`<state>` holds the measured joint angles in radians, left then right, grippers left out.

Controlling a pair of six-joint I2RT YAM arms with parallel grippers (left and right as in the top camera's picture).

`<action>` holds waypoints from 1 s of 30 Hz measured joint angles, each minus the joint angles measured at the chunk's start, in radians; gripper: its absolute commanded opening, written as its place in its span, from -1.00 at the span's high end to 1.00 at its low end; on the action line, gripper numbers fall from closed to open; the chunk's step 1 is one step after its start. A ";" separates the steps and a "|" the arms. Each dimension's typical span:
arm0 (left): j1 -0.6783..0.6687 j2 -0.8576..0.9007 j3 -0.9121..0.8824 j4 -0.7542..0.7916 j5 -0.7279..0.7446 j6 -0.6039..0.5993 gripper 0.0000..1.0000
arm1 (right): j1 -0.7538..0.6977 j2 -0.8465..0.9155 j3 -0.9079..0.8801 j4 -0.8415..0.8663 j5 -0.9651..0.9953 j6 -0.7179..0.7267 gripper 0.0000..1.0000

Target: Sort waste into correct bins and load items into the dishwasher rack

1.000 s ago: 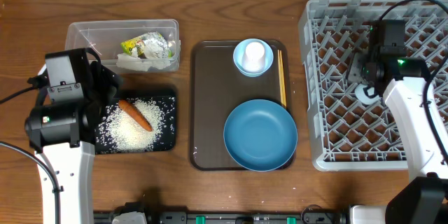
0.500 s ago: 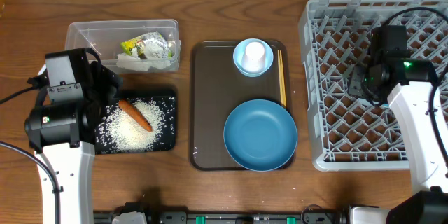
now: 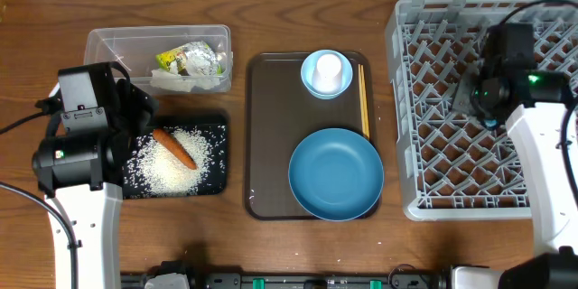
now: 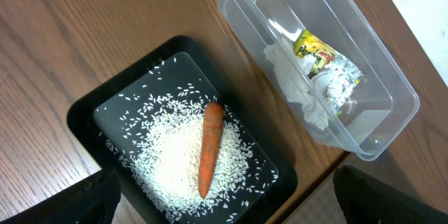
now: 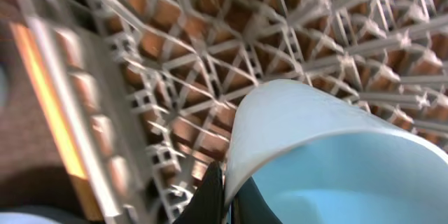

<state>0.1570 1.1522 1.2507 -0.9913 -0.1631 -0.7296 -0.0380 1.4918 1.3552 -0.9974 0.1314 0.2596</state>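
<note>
My right gripper (image 5: 225,194) is shut on the rim of a pale-blue cup (image 5: 329,154) over the grey dishwasher rack (image 3: 433,172); from overhead my arm hides the cup. My left gripper (image 4: 231,206) hangs open above the black tray (image 4: 91,115), which holds rice (image 4: 164,161) and an orange carrot (image 4: 210,147). The clear tub (image 3: 108,45) holds a yellow-green wrapper (image 3: 187,59) and a white tissue (image 3: 176,79). A white cup (image 3: 327,69) sits in the small light-blue bowl (image 3: 312,83) beside chopsticks (image 3: 364,99), with the large dark-blue bowl (image 3: 336,173) in front.
The bowls and chopsticks rest on a brown serving tray (image 3: 271,144) in the middle of the wooden table. The rack's upright pegs (image 5: 336,63) stand close around the held cup. The left arm's body (image 3: 77,144) looms over the tray's left side.
My right gripper has closed on the pale-blue cup's rim and shifted slightly right over the rack. The left arm has not moved.
</note>
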 measured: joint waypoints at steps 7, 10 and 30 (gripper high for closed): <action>0.000 0.000 0.000 0.000 0.000 0.000 -0.99 | -0.001 -0.027 0.019 0.092 -0.275 -0.004 0.98; 0.000 0.000 0.000 0.000 0.000 0.000 -0.98 | -0.001 -0.027 0.007 0.135 -0.385 0.001 0.97; 0.000 0.000 0.000 0.000 0.000 0.000 -0.99 | -0.040 -0.089 -0.277 0.326 -0.526 0.204 0.98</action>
<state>0.1570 1.1522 1.2507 -0.9913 -0.1631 -0.7296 -0.0784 1.4033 1.0779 -0.6716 -0.3943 0.4641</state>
